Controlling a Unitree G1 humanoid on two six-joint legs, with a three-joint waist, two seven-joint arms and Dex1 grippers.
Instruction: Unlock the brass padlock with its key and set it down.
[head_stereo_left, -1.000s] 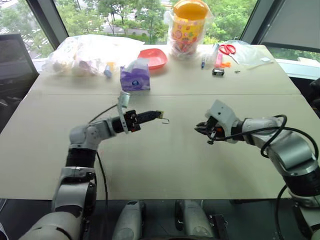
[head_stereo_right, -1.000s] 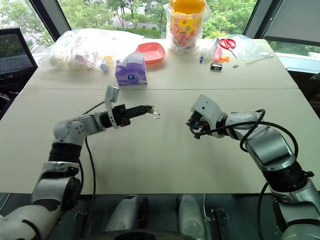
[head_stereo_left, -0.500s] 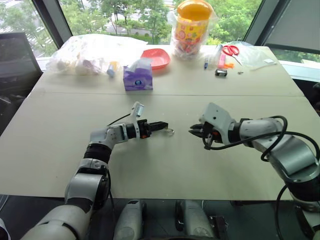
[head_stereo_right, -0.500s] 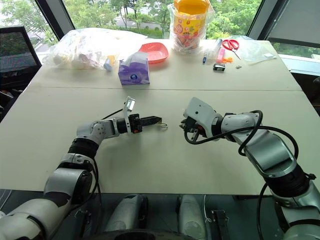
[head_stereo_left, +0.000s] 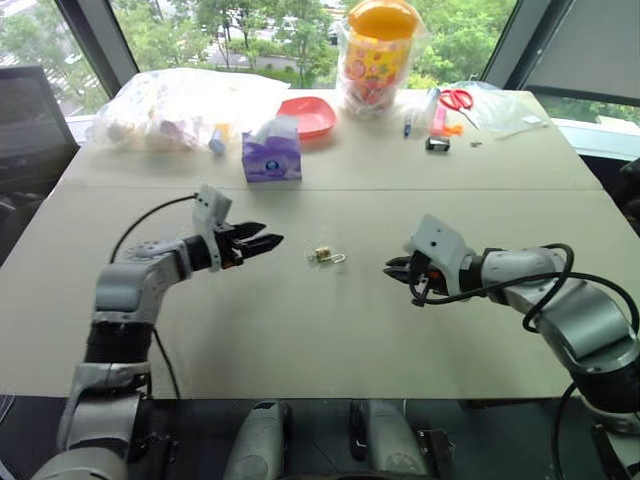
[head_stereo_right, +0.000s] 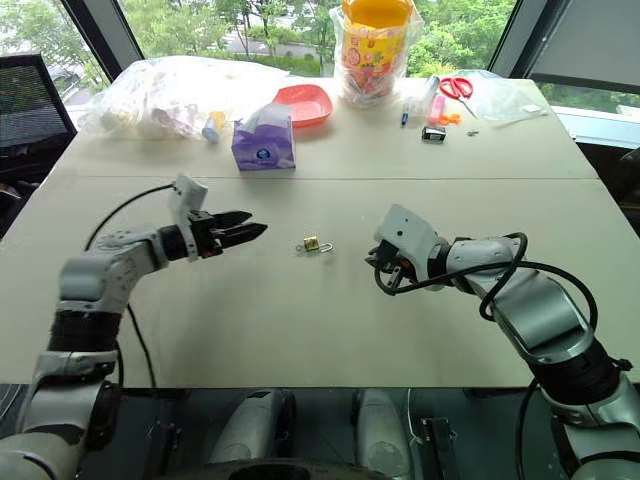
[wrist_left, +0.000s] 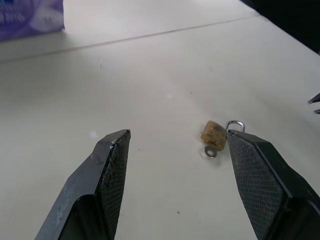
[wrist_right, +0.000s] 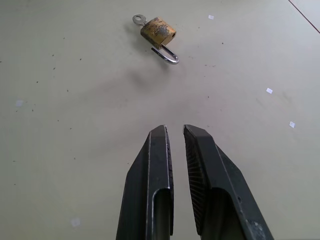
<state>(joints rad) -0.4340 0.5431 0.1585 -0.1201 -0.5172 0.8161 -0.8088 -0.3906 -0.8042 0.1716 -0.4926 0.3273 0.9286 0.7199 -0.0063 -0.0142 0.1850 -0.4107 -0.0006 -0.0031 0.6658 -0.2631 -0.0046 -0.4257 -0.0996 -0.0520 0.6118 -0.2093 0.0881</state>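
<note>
Jaws: left gripper (head_stereo_left: 272, 240) spread, right gripper (head_stereo_left: 390, 268) pinched empty.
Leaving padlock (head_stereo_left: 323, 255) lying on table (head_stereo_left: 330, 330), backing off gently.

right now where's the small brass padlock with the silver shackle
The small brass padlock lies on the beige table near its middle, in the head views between the open left gripper and the shut right gripper, touching neither.
</note>
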